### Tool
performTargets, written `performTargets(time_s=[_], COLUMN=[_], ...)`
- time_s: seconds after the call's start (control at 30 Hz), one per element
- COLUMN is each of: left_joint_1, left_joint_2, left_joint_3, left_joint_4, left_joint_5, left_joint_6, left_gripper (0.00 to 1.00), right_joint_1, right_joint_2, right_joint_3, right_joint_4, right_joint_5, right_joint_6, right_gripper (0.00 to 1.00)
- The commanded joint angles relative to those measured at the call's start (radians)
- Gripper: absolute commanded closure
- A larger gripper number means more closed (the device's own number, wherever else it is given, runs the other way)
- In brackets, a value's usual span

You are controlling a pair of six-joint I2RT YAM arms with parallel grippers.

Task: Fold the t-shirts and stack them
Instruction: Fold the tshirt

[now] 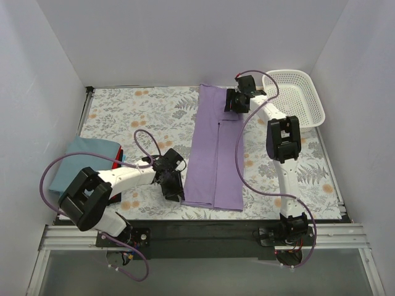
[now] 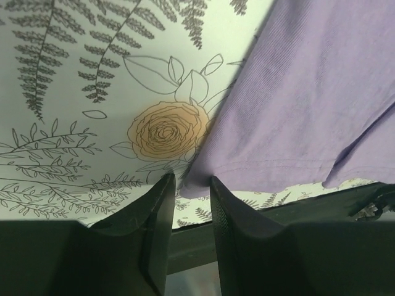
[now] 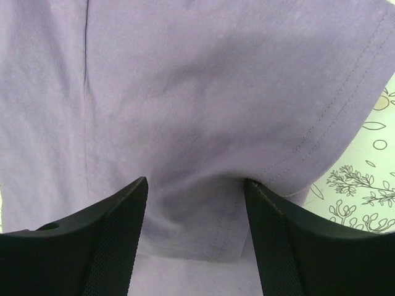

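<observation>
The purple shirt [image 1: 213, 148] lies flat in the middle of the table [image 1: 142, 111], folded into one long strip. At the left edge sits a folded blue-grey shirt [image 1: 80, 161], with a red shirt [image 1: 120, 155] peeking out under it.

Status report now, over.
Left gripper: jaws nearly shut at near corner of lilac-purple cloth t-shirt, grip unclear. Right gripper: jaws open over its far end. White plastic mesh basket off to the side.
</observation>
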Motion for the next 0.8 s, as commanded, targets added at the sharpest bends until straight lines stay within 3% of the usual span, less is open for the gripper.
performTargets(time_s=[0.0, 0.17, 0.3, 0.4, 0.57, 0.67, 0.77], left_joint_1=[-0.001, 0.017, 0.02, 0.02, 0.017, 0.017, 0.016], left_joint_2=[0.013, -0.039, -0.065, -0.053, -0.032, -0.036, -0.033], left_joint_3=[0.057, 0.109, 0.12, 0.108, 0.067, 0.035, 0.013], left_joint_4=[-0.029, -0.11, -0.12, -0.077, -0.04, -0.029, -0.021], left_joint_5=[-0.047, -0.138, -0.108, -0.042, -0.014, -0.021, -0.018], left_joint_6=[-0.014, -0.02, 0.012, 0.043, 0.049, 0.052, 0.054], left_gripper=[0.71, 0.65, 0.62, 0.62, 0.64, 0.65, 0.65], right_joint_1=[-0.02, -0.021, -0.031, -0.029, 0.017, 0.104, 0.198], right_joint_2=[0.024, -0.141, -0.313, -0.471, -0.82, -1.014, -1.181], right_joint_3=[0.026, -0.017, -0.147, -0.343, -0.892, -1.174, -1.342], right_joint_4=[-0.058, -0.077, -0.096, -0.098, 0.011, 0.048, 0.051], right_joint_5=[-0.05, -0.058, -0.072, -0.096, -0.138, -0.099, -0.079], right_joint_6=[-0.033, -0.016, 0.047, 0.091, 0.183, 0.231, 0.3], right_gripper=[0.28, 0.22, 0.22, 0.24, 0.33, 0.34, 0.35])
